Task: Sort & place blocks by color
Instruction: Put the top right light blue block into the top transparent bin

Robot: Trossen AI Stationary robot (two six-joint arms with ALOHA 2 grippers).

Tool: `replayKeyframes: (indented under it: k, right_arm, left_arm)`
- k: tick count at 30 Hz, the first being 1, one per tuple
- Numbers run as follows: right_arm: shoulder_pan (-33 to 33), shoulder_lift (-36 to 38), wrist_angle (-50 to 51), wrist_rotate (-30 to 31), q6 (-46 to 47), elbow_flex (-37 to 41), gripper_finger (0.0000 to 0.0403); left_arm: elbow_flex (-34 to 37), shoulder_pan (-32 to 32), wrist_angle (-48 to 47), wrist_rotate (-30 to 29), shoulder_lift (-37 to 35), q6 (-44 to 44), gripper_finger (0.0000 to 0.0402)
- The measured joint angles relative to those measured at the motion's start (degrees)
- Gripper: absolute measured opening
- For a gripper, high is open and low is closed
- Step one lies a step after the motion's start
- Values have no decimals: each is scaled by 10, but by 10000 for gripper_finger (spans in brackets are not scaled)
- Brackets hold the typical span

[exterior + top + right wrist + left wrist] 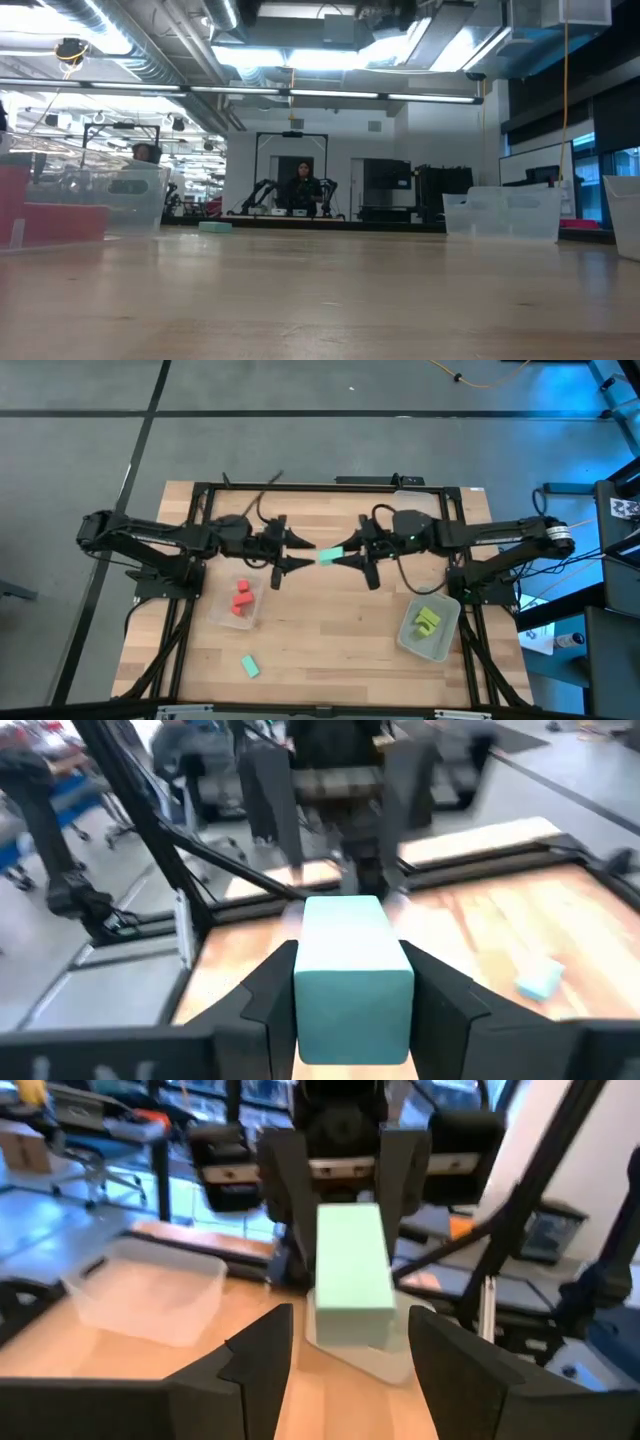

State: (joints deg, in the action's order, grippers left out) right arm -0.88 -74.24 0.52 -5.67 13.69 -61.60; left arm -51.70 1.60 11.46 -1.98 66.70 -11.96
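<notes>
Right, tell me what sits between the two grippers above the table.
A mint block spans the gap in the high view: the right gripper is shut on it, and the left gripper stands open around its other end.

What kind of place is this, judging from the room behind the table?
Probably a robotics lab or workshop. Behind the wooden table the low view shows exposed ceiling ducts, another pair of robot arms on a framed bench, and a person at that bench.

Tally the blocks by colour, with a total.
Mint blocks: 2, one in the right end effector, one on the table.
Red blocks: at least 2, heaped.
Yellow-green blocks: at least 2, heaped.
Total: at least 6.
</notes>
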Motion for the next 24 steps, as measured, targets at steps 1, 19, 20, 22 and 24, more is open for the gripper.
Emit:
replayKeyframes:
  k: [1,19,20,22,24]
  right_arm:
    - [4,11,22,2,-3,0,135]
    - [13,166,89,60,27,88,135]
    - [13,172,65,60,30,98,135]
    - [13,180,46,61,34,107,135]
    - [13,180,37,61,38,108,135]
  left_arm:
    - [0,-4,-11,0,-15,-1,191]
    - [127,-12,9,-73,-251,-10,194]
    - [132,-11,16,-75,-257,-10,194]
    - [134,-12,22,-76,-264,-10,194]
    - [134,-12,29,-76,-264,-10,194]
